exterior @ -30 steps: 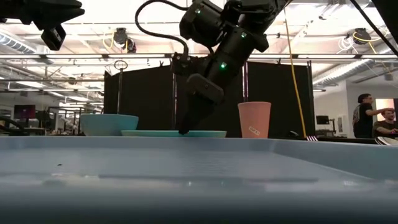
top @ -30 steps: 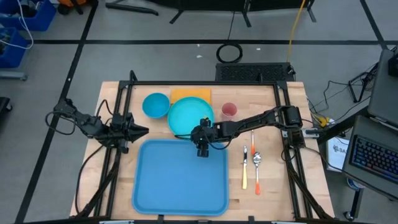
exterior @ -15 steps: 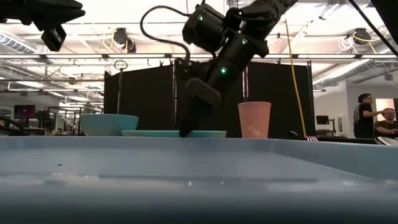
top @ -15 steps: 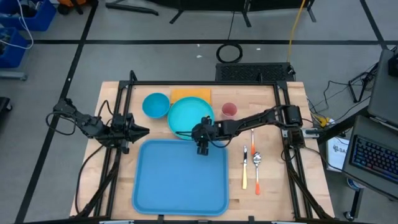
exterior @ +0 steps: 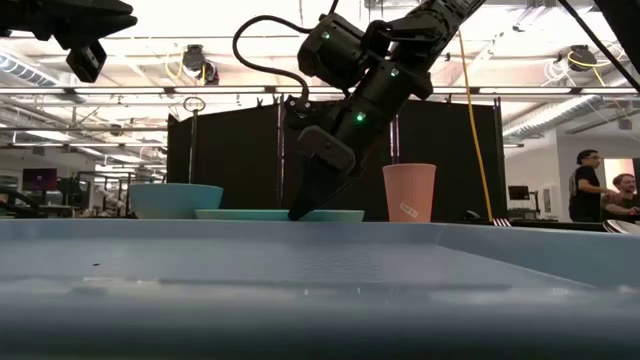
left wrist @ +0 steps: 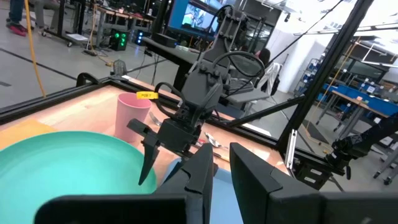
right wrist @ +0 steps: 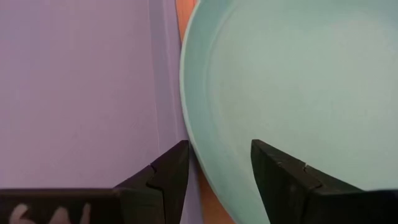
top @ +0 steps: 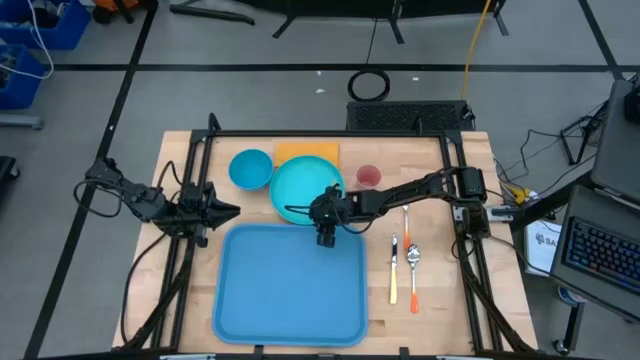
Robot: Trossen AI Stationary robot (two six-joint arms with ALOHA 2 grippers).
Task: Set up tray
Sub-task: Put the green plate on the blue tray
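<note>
My right gripper [top: 325, 238] hangs with its fingers [right wrist: 163, 174] parted astride the near rim of the turquoise plate [top: 305, 186], not clamped on it. The pink cup [exterior: 409, 192] beyond carries a small label I cannot read. The tray [top: 290, 285] lies just below my fingertips, beside the plate. My left gripper [top: 232, 209] waits at the tray's far-left corner, nearly closed and empty.

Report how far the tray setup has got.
Done: nothing yet; the blue tray lies bare. In hand: the right gripper, jaws open, straddles the near rim of the turquoise plate, not yet closed on it. The left gripper waits at the table's left. Left: plate, bowl, pink cup, orange napkin and the cutlery all sit off the tray.
</note>
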